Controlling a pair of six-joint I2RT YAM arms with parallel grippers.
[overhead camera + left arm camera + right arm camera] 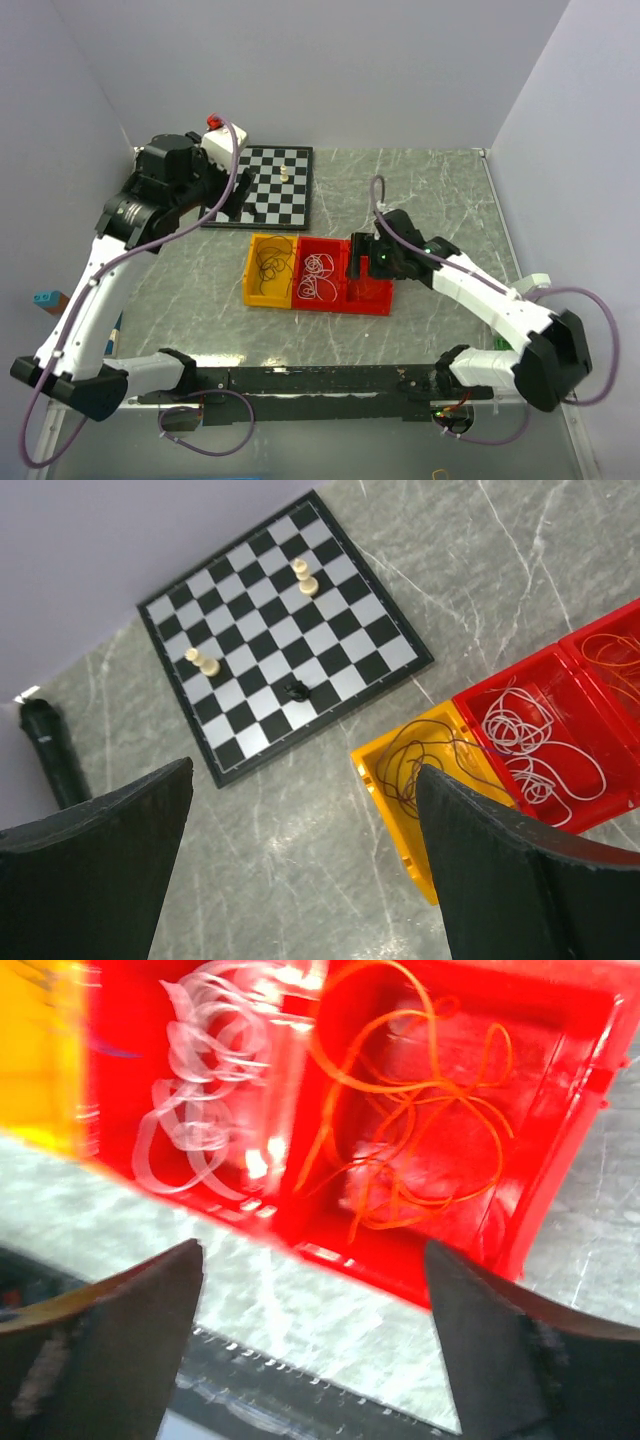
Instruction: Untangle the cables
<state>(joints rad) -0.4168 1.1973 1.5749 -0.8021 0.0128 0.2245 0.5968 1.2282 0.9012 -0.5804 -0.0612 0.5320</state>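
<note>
while the right fingers (110,1350) hang spread, empty, orange cable (410,1130) lies just ahead between them in the red bin (565,1100); pinch 1 loop, avoid bin walls. left fingers (90,870) spread, empty.

Grey marble-pattern table (440,190): black-and-white square chessboard (270,185) flat at 11 o'clock. Yellow plastic bin (249,285) near centre, red plastic two-compartment bin (375,297) touching its 3 o'clock side.
</note>
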